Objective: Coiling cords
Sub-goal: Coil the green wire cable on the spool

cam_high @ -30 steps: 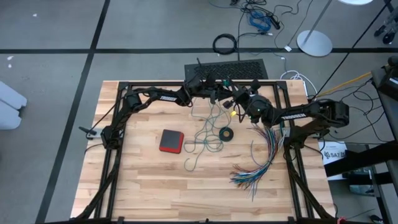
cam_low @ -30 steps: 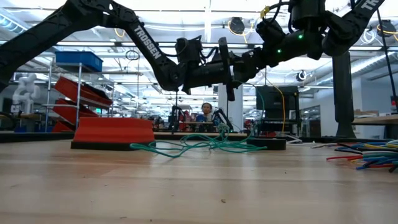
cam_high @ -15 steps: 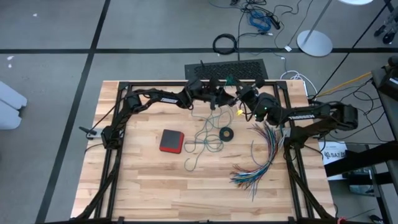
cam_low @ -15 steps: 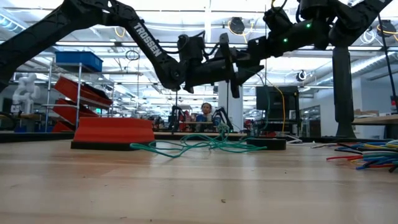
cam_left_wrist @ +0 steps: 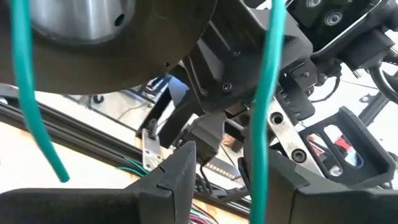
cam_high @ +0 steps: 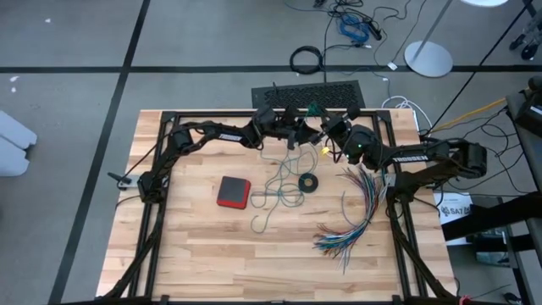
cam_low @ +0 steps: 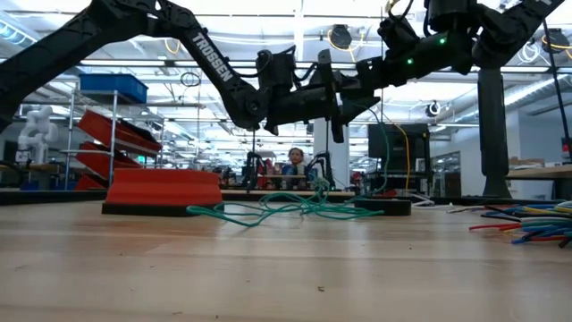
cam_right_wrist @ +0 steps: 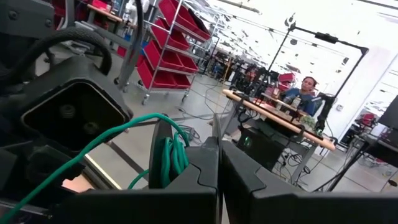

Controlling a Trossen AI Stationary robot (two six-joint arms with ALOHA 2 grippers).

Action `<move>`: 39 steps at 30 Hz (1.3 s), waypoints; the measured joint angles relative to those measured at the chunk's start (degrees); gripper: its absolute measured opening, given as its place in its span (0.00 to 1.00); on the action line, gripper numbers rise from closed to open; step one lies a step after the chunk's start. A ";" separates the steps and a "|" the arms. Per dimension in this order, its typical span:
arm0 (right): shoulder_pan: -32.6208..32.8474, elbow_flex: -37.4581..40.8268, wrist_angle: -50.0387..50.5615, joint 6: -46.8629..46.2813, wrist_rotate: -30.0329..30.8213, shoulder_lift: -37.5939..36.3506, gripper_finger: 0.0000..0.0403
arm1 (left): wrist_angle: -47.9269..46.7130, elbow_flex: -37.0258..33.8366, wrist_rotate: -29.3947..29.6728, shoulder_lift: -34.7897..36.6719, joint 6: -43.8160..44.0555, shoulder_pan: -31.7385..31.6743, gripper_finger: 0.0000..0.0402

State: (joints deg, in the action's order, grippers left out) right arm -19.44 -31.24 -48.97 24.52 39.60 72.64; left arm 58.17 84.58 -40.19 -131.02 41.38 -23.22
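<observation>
Far left on the bench (cam_high: 169, 254), the left arm's base; arm reaches along the back edge to the middle. Red-and-black flat box (cam_high: 233, 191) sits left of centre, apart from everything else. Just right of it, the teal-green cord (cam_high: 279, 191) lies in a loose tangle on the wood, w/ one tail running toward the front and strands rising up to the two tools at the back. Low view: same tangle (cam_low: 286, 207) heaped beside the box (cam_low: 163, 190), a strand climbing behind it. Thin white cord (cam_high: 273, 157) loops beyond the bench's back right corner; its round piece can't be made out.

Left tool (cam_high: 298, 131) is raised at back centre. Wrist view: its fingers (cam_left_wrist: 177, 174) spread apart, teal strand (cam_left_wrist: 264, 112) hanging through the gap, not gripped.

Right tool (cam_high: 326, 127) just beside it, nearly meeting, also raised. Wrist view: tool (cam_right_wrist: 217, 165) pressed together, pinching the teal cord (cam_right_wrist: 171, 155), several turns bunched beside its fingers.

Black tape ring (cam_high: 308, 181) lies flat right of the tangle. Further right, multicoloured wire bundle (cam_high: 356, 216) fans toward the front. Person seated in the room beyond, low view.
</observation>
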 joint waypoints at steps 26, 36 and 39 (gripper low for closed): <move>-0.13 -0.04 1.99 1.90 -2.41 0.11 0.00 | -4.75 0.05 -2.66 0.04 -13.21 -0.79 0.42; 0.00 -0.06 3.74 3.77 -5.79 0.09 0.00 | -5.40 0.00 -6.34 -0.14 -8.71 -1.28 0.42; 0.07 -0.10 6.18 4.68 -6.03 0.00 0.00 | -5.83 -0.11 -6.90 -0.28 -7.35 -1.08 0.42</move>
State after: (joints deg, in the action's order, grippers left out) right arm -19.38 -31.34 -42.79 29.20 33.57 72.64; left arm 52.34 84.47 -47.09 -131.31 34.04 -24.29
